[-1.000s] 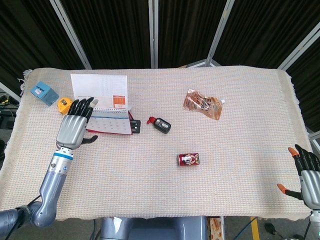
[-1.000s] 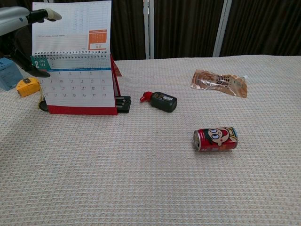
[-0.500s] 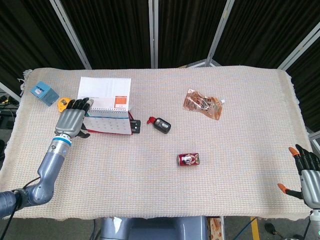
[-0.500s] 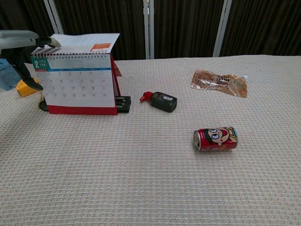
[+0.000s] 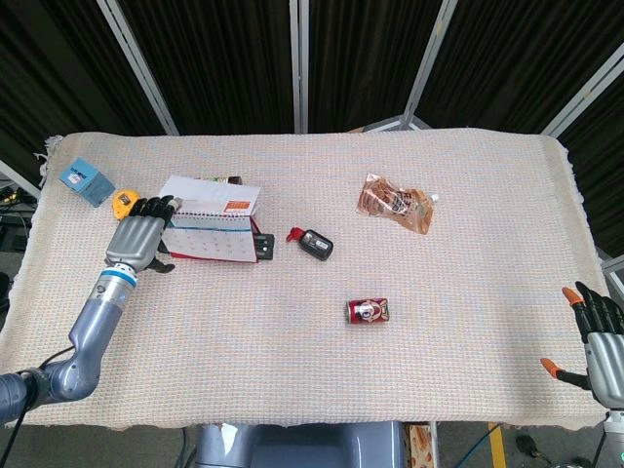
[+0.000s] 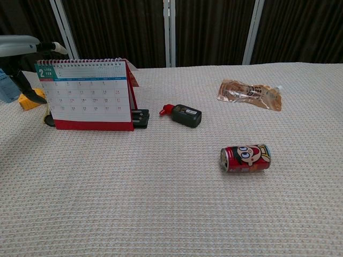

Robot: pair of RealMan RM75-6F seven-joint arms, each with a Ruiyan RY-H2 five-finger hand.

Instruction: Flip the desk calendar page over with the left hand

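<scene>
Right hand [image 5: 595, 336] hovers off the desk's near right corner, fingers spread and holding nothing. Left hand [image 5: 139, 237] sits by the left end of the desk calendar [image 6: 86, 93], near the desk's [image 5: 322, 370] far left corner; whether its fingers pinch the flipped page [image 5: 214, 192] I cannot tell.

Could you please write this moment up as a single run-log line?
left hand: at desk calendar's left edge, hold unclear | flipped page: over the back | right hand: open, table edge | red can: on its side
</scene>
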